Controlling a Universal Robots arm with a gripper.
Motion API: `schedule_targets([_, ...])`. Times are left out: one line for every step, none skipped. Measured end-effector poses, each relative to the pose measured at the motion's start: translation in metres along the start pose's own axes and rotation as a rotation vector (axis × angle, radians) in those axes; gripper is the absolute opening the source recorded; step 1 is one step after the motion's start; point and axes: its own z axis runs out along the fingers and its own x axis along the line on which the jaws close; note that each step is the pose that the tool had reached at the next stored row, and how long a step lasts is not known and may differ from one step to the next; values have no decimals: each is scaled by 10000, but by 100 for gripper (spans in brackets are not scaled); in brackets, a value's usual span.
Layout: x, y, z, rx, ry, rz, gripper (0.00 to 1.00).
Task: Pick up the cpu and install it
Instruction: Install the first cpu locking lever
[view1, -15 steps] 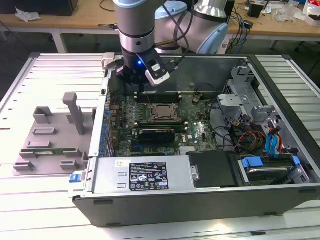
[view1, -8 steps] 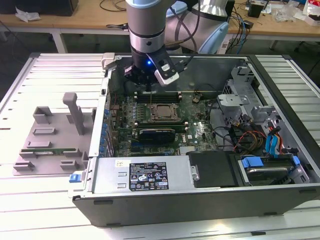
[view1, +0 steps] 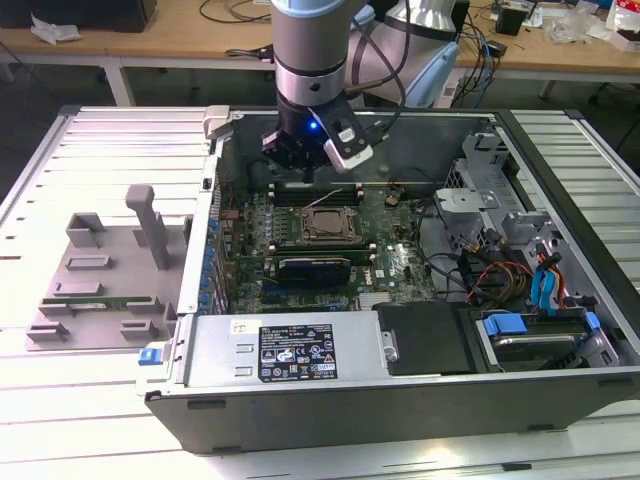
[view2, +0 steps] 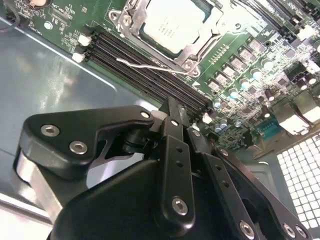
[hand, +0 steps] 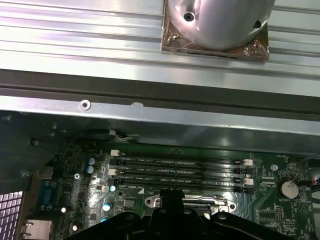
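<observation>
The cpu, a flat square chip with a silver top, lies in the metal socket frame on the green motherboard; in the exterior view the cpu sits mid-board inside the open computer case. My gripper hangs above the black memory slots just beside the socket, apart from the cpu. Its fingers are pressed together with nothing between them. In the exterior view the gripper hovers over the board's far side, close to the case's back wall. A thin wire lever sticks out from the socket's corner over the memory slots.
A grey fixture holding a green memory stick stands at the exterior view's left, outside the case. The power supply fills the case's near side. Cables and drive bays crowd the right. The case wall runs close behind the memory slots.
</observation>
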Motion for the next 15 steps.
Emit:
schedule_targets([-1,-1,8,-3,-3,-1,11])
schedule_targets([0,-6,23,4,-27,-2,11])
schedule_targets([1,-7,32,65,-51,18,11])
schedule_targets([1,-8,34,271,-55,71,11])
schedule_targets([1,-8,35,355,-56,94,11])
schedule_targets([1,-9,36,393,-62,117,11])
schedule_targets([1,-9,37,405,-65,133,11])
schedule_targets([1,-9,36,406,-66,137,11])
schedule_targets([1,-9,37,406,-66,140,11])
schedule_targets([1,-9,37,406,-67,140,11])
schedule_targets([1,-8,38,429,-67,142,11])
schedule_targets([1,-9,38,619,-66,187,11])
schedule_targets([1,-10,39,636,-73,224,11])
schedule_targets([1,-10,42,638,-83,261,11])
schedule_targets([2,-13,53,652,-135,502,11])
